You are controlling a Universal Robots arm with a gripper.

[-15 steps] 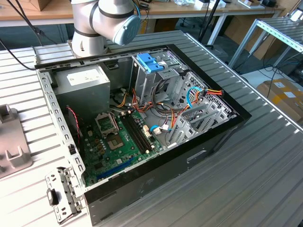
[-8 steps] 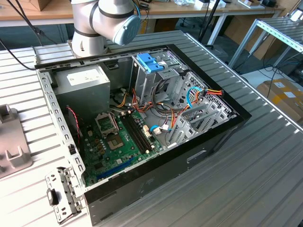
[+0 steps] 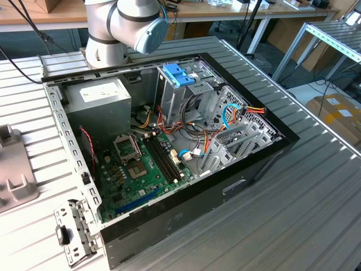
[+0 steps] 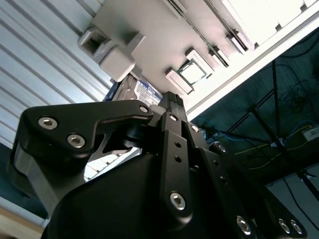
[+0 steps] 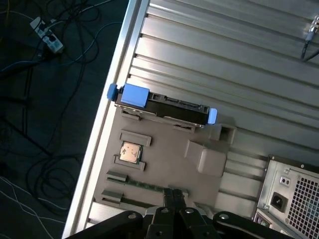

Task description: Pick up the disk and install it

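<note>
The disk [image 5: 160, 105] stands on its long edge in a slot of a grey fixture plate [image 5: 164, 164], near the table's rim; blue carrier ends show at both ends of its dark body. In the second wrist view its labelled face [image 4: 145, 90] peeks out past the black gripper body. My gripper [image 5: 174, 195] hangs over the fixture plate, a short way from the disk and not touching it. Its fingertips [image 4: 172, 99] sit close together with nothing between them. The open computer case [image 3: 265, 161] lies on the ribbed table.
A small processor chip [image 5: 131, 152] lies in a recess of the fixture plate. Inside the case are a grey power supply box [image 3: 104, 104], a green motherboard [image 3: 141, 175], bundled cables and a drive cage with a blue latch piece [image 3: 177, 73]. A loose metal bracket [image 3: 73, 231] lies beside the case.
</note>
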